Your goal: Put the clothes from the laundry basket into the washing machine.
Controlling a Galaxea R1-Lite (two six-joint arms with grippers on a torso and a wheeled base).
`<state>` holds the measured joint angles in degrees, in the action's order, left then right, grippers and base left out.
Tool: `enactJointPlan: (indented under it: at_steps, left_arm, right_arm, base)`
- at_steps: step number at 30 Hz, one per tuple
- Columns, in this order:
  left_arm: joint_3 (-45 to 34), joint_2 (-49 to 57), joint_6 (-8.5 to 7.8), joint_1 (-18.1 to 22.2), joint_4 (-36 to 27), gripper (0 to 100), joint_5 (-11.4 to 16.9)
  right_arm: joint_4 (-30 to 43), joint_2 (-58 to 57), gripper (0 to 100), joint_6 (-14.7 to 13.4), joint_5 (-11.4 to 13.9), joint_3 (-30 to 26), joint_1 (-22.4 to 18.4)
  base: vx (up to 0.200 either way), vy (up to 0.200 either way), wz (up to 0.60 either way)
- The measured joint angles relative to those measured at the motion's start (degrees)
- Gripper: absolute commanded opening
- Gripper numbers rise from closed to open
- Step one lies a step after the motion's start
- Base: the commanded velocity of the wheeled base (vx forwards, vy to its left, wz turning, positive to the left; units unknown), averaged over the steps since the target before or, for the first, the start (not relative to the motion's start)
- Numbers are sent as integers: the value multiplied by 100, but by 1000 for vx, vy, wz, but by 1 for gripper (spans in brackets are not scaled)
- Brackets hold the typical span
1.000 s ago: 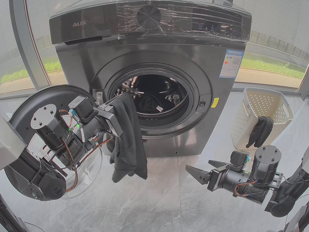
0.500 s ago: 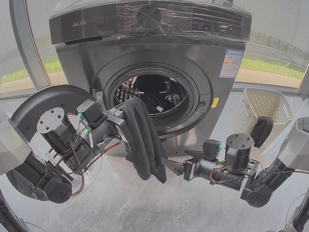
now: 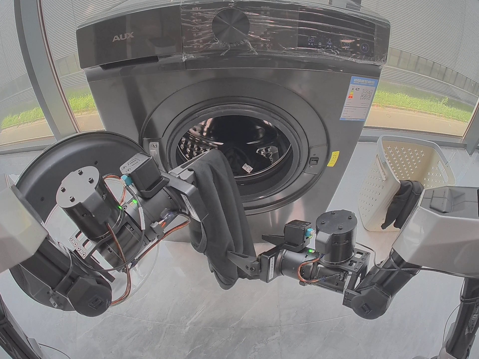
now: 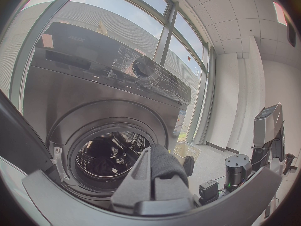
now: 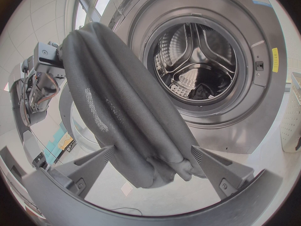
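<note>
My left gripper (image 3: 195,174) is clamped on the top of a dark garment (image 3: 224,215). The garment hangs in front of the washing machine (image 3: 319,140), across the lower edge of its open drum (image 3: 234,145). My right gripper (image 5: 151,148) is spread wide, with one finger on each side of the garment's lower end. Dark clothes (image 5: 200,93) lie inside the drum. A second dark garment (image 3: 401,203) is draped over the rim of the laundry basket (image 3: 384,185), to the right of the machine.
</note>
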<state>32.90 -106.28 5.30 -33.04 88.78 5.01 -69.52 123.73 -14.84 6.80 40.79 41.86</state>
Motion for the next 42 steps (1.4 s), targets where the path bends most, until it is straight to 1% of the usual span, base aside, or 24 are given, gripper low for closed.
enactJointPlan:
  at_steps: [11, 19, 23, 26, 27, 32, 36, 39, 42]
  left_arm:
    - [-57, 20, -11, -83, 4, 0, 0]
    - [-50, 107, -5, -152, 6, 0, 7]
    - [-29, 201, 0, -183, 9, 0, 2]
    - [-13, 256, 6, -190, 6, 0, 0]
    - [-9, 267, 9, -191, 6, 0, 2]
    - [-5, 284, 85, -194, 6, 0, 0]
    - [0, 256, 99, -155, 6, 0, -1]
    - [2, 190, 101, -113, 9, 0, -1]
    - [4, 68, 94, -32, 12, 0, -9]
  right_arm:
    - [15, 499, 100, 116, 12, 800, 9]
    - [9, 802, 100, 129, 6, 1187, 94]
    - [-16, 979, 100, 140, -45, 1486, 83]
    - [-33, 1085, 100, 167, -183, 1648, 78]
    - [-40, 1111, 0, 171, -223, 1670, 80]
    - [-90, 1179, 0, 179, -245, 1714, 116]
    - [-121, 1176, 0, 168, -246, 1651, 174]
    - [-207, 1137, 0, 165, -245, 1493, 249]
    - [-308, 1012, 0, 154, -245, 1167, 367]
  base:
    - [0, 0, 0]
    - [0, 0, 0]
    - [0, 0, 0]
    - [0, 0, 0]
    - [0, 0, 0]
    - [0, 0, 0]
    - [0, 0, 0]
    - [0, 0, 0]
    - [0, 0, 0]
